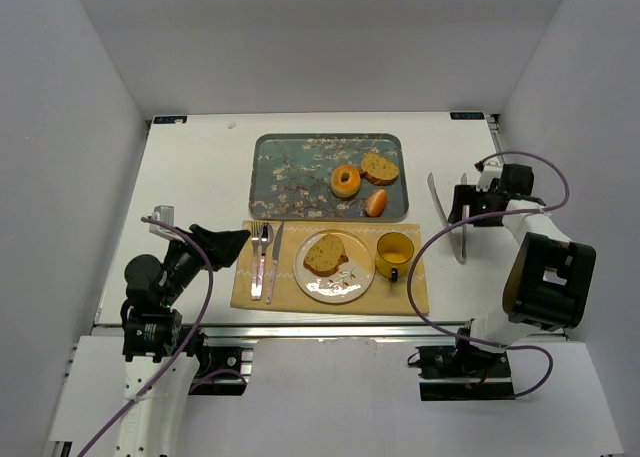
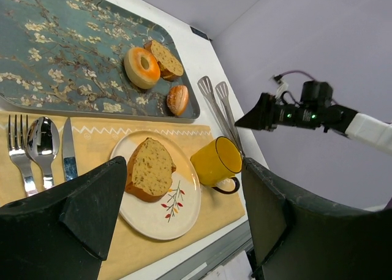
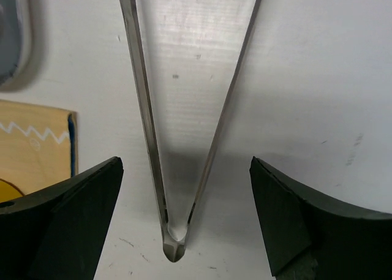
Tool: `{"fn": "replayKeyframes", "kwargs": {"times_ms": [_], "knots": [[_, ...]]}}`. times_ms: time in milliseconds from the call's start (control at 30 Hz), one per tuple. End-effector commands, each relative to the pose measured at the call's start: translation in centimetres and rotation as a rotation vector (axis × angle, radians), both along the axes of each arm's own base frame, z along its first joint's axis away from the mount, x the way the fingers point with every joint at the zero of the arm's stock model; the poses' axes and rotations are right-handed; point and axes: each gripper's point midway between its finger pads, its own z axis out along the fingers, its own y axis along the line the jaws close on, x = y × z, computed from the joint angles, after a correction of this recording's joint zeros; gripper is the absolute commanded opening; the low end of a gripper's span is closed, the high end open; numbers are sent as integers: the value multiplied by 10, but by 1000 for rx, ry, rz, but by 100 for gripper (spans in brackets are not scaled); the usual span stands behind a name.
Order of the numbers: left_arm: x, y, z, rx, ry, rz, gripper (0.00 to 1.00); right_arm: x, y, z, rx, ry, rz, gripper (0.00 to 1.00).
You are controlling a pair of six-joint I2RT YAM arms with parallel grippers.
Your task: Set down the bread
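Top external view: bread (image 1: 325, 254) lies on plate (image 1: 352, 285), on the placemat (image 1: 290, 297) beside yellow mug (image 1: 393, 252). Right gripper (image 3: 185, 163) is spread wide over the tongs (image 3: 144, 108) lying on the tabletop (image 1: 200, 167), gripping nothing. Left gripper (image 2: 184, 163) is wide open and empty.

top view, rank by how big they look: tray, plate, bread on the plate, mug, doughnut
1. tray
2. plate
3. bread and mug: they look about alike, so I won't rank one over the other
4. doughnut, smallest
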Motion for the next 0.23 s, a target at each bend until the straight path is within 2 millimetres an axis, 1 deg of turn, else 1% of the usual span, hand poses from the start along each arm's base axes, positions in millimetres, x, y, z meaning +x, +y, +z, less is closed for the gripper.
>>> {"fn": "replayKeyframes", "kwargs": {"times_ms": [0,33,100,133,167,200], "knots": [[-2,0,3,0,-14,-1,85,14,-11,53,-67,-84,22,89],[-2,0,3,-1,-13,-1,85,21,-15,71,-90,-127,14,89],[-2,0,3,-1,-16,-2,85,29,-19,88,-111,-173,9,89],[-2,0,4,-3,-17,-4,85,32,-19,98,-119,-204,17,89],[-1,0,3,-3,-15,-4,85,40,-18,113,-123,-250,28,89],[-1,-1,4,-3,-18,-6,85,44,-10,122,-91,-284,64,90]]}}
